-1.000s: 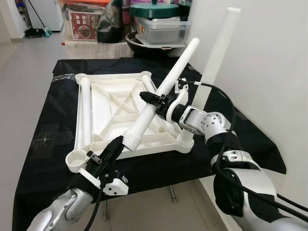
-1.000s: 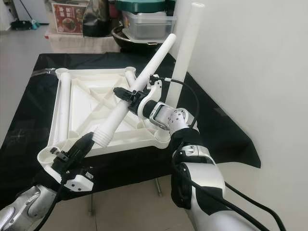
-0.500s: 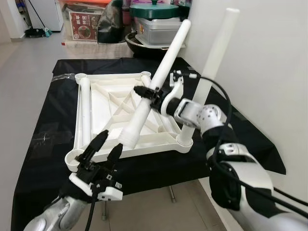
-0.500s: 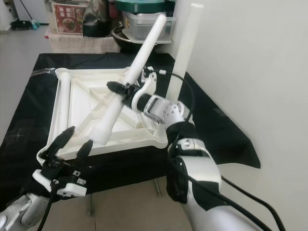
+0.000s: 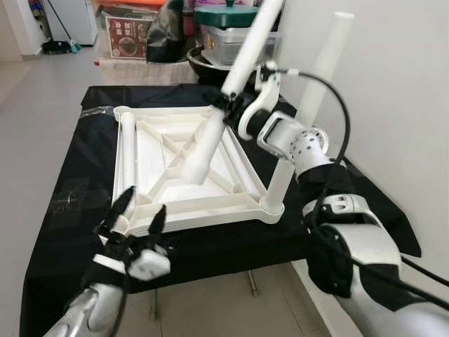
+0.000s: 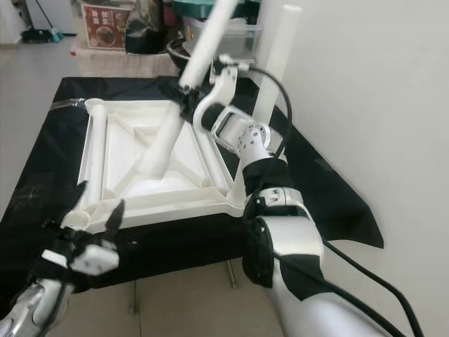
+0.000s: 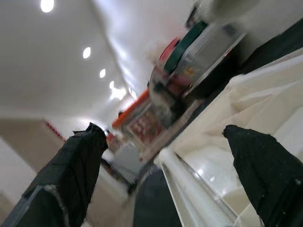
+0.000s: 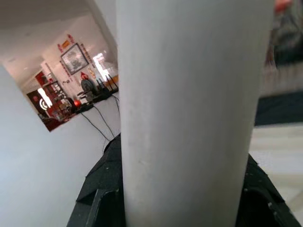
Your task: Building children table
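A white plastic tabletop (image 5: 210, 204) lies upside down on a black-covered table. One white leg (image 5: 317, 91) stands upright in its near right corner socket. Another leg (image 5: 128, 158) lies along its left side. My right gripper (image 5: 222, 103) is shut on a third leg (image 5: 247, 50), holding it steeply tilted over the tabletop, its lower end above the middle ribs. In the right wrist view that leg (image 8: 189, 113) sits between the black fingers (image 8: 102, 189). My left gripper (image 5: 144, 203) hangs open and holds nothing at the near left corner; the left wrist view shows its fingers (image 7: 71, 161) spread wide.
The black cloth (image 5: 63, 175) covers the whole table. Storage boxes and a pot (image 5: 231, 31) stand behind it. A white wall (image 5: 393, 105) runs close along the right side. Open floor (image 5: 35, 91) lies to the left.
The right gripper has raised the leg and swung it more upright, its lower end moving from the front rim to the middle. The left gripper has opened and moved left, away from that end.
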{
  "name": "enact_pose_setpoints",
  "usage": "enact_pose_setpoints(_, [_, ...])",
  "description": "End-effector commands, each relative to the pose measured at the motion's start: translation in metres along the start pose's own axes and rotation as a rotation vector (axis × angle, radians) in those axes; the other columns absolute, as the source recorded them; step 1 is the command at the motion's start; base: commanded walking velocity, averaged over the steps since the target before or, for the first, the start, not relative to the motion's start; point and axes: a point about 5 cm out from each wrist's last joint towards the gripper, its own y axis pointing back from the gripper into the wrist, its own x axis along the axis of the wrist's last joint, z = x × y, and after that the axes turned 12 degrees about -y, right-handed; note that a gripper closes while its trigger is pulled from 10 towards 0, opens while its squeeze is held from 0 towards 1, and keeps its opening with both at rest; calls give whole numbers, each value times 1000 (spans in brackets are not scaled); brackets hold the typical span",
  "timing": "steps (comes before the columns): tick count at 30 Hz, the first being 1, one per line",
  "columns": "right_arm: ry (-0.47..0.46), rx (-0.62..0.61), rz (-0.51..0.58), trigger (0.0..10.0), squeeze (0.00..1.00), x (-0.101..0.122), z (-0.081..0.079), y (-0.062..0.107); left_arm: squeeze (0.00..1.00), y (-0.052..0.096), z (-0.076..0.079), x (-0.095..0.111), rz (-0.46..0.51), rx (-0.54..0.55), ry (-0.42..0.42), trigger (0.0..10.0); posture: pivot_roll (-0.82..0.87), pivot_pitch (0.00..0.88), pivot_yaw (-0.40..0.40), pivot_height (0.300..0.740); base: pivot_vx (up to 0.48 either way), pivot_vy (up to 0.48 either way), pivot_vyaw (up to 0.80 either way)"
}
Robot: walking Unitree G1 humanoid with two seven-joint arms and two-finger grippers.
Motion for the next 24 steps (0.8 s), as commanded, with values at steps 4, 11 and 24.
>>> enact_pose_setpoints(4, [133,60,17,0,0,-6,-15,5,388,-11,-3,-4,-114,35,129,10000,98,0,-112,740,0,0,0])
enact_pose_setpoints(11, [213,158,80,7765,0,-9,-38,21,0,-28,2,1,-238,51,394,10000,88,0,-101,740,0,0,0])
enact_pose_setpoints(24, [240,150,81,10000,0,-23,-38,33,0,-19,19,4,-259,-184,558,10000,94,0,-99,740,0,0,0])
